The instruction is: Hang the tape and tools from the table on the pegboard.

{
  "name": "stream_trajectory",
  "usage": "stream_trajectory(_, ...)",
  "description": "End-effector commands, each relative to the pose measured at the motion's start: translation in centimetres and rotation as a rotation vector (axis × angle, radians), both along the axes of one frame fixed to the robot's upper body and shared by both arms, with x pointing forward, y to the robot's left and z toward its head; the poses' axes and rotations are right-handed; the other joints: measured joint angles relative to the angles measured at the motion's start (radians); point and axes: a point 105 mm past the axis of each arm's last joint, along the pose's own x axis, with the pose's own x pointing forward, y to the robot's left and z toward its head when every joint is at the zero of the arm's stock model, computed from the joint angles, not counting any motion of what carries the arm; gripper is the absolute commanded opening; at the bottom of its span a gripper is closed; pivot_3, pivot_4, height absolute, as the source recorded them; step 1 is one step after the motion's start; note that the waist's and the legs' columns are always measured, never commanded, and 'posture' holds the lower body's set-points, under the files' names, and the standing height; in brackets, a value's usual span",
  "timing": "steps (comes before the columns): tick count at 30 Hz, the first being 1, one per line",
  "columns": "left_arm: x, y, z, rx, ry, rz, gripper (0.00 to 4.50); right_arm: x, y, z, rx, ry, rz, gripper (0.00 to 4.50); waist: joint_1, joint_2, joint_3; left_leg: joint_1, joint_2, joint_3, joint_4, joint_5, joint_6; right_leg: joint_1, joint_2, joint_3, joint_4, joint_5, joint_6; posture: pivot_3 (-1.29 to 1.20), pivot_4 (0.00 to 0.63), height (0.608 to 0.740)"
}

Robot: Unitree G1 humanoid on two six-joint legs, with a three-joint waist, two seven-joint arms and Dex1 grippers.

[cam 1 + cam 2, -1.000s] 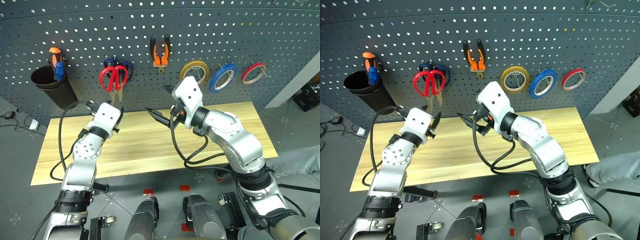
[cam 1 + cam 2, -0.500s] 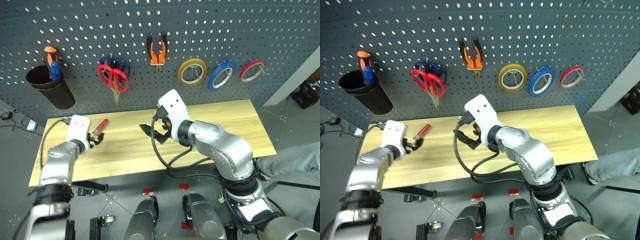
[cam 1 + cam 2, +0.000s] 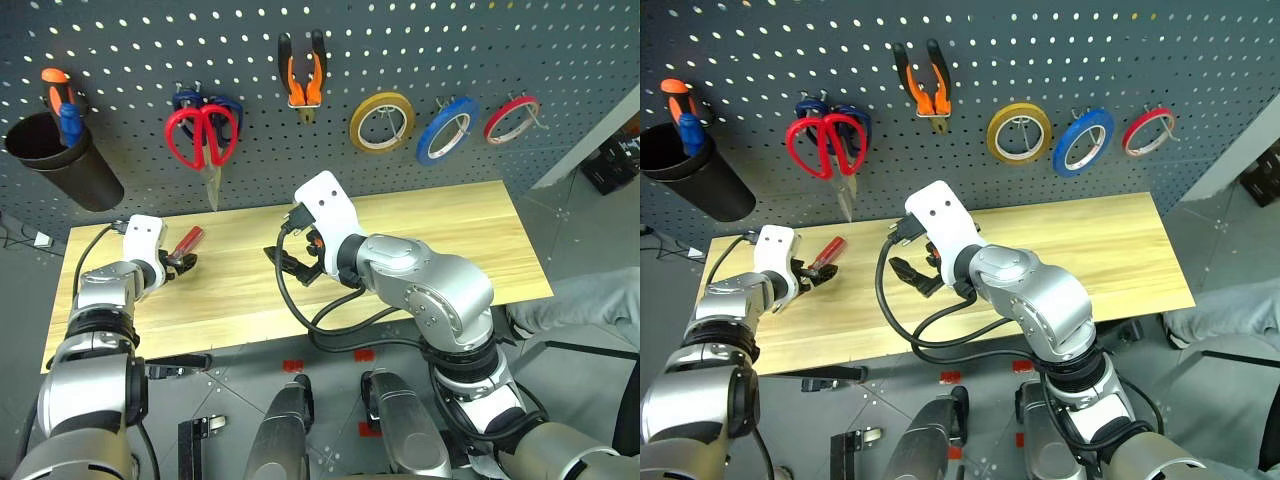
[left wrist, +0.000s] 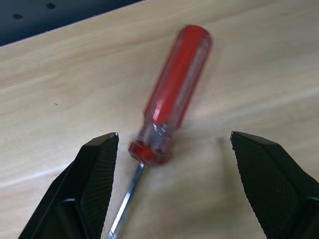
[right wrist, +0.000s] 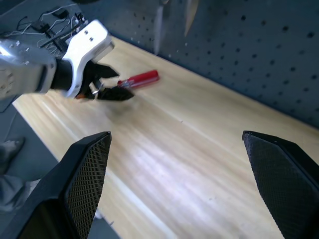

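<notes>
Red-handled screwdriver (image 4: pixel 172 94) flat on the bench (image 3: pixel 430 225), far left end, below the pegboard (image 3: pixel 420 40). Left end effector (image 3: pixel 184 264) open and empty, low over the shaft end, one finger either side; handle pointing straight on from the fingers, long axis roughly in line with them. Right end effector (image 3: pixel 288 266) spread wide, empty, mid-bench, well apart from the tool; left arm clearly nearer. Shaft tip cut off between the left fingers (image 4: pixel 94 174). Blue tape (image 3: pixel 446 130), red scissors (image 3: pixel 202 137), pliers (image 3: pixel 302 75) already hung.
</notes>
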Motion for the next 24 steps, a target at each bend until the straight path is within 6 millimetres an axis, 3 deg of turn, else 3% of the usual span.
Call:
stream_trajectory(1, -0.4, 1.0, 0.1, 0.044, 0.012, 0.015, 3.79, -1.4, 0.6, 1.4, 0.024, -0.045, 0.048, 4.50, -0.002, 0.001, 0.006, -0.001, 0.000, 0.000, 0.000, 0.000, 0.000, -0.001, 0.000, 0.000, 0.000, 0.000, 0.000, -0.30, 0.481, 0.740)
stream_trajectory(7, -0.3, 0.6, -0.6, 0.036, 0.056, 0.029, 3.79, -1.5, 0.4, 1.3, 0.000, -0.049, 0.043, 4.50, -0.007, 0.001, 0.017, -0.008, 0.000, 0.001, 0.001, 0.000, 0.000, -0.008, 0.000, 0.000, 0.001, 0.000, 0.000, -0.33, 0.488, 0.740)
stream_trajectory(11, -0.3, 0.6, -0.7, 0.043, 0.058, 0.031, 2.93, -1.5, 0.2, 1.2, -0.013, -0.059, 0.037, 4.50, -0.015, 0.001, 0.017, -0.012, 0.000, 0.001, 0.002, 0.000, 0.000, -0.013, 0.000, 0.000, 0.002, 0.000, 0.000, -0.34, 0.479, 0.740)
stream_trajectory(18, -1.0, 1.4, -0.6, 0.059, 0.068, 0.000, 0.78, -1.2, -0.1, 1.2, -0.021, -0.091, 0.032, 4.50, -0.026, 0.000, 0.017, -0.013, 0.000, 0.001, 0.001, 0.000, 0.000, -0.013, 0.000, 0.000, 0.002, 0.000, 0.000, -0.32, 0.450, 0.740)
stream_trajectory(24, -1.7, 2.0, 0.0, 0.040, 0.003, -0.040, 0.76, -0.4, -0.7, 1.5, -0.005, -0.141, 0.021, 4.50, -0.031, -0.001, 0.016, -0.013, 0.000, 0.001, 0.001, 0.002, -0.003, -0.015, 0.000, 0.000, 0.002, 0.000, 0.000, -0.30, 0.379, 0.740)
